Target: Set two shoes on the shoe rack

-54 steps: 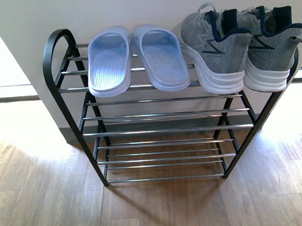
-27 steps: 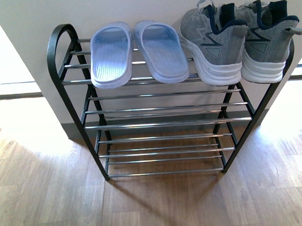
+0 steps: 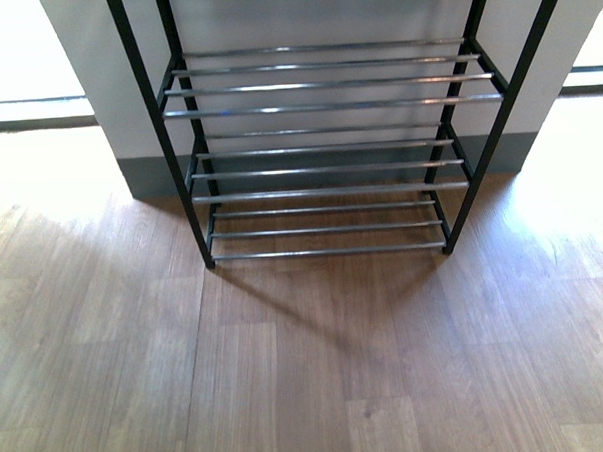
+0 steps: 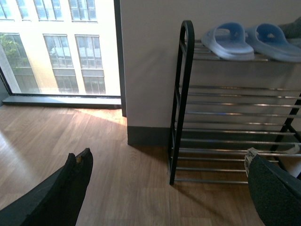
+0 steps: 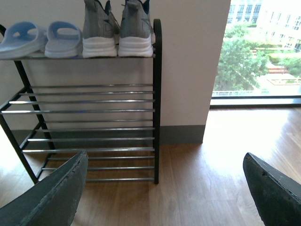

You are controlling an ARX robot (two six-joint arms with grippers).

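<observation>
Both grippers spread wide, holding nothing: left gripper (image 4: pixel 169 188) and right gripper (image 5: pixel 162 188) each hang above the wood floor (image 3: pixel 318 375) in front of the shoe rack (image 3: pixel 324 170). Pale blue slides (image 4: pixel 249 40) and grey sneakers (image 5: pixel 117 28) sit side by side on the top shelf, heels outward. Front view shows only the rack's lower rod shelves. Window (image 4: pixel 56 47) beside the wall.

Front view: shoe rack (image 3: pixel 328 150) cut off above its lower tiers; top shelf, shoes and both grippers out of frame. Left wrist view: beyond the left gripper (image 4: pixel 169 181), sneakers cropped at the frame edge. Right wrist view: sneakers (image 5: pixel 117 28) cropped above the heels.
</observation>
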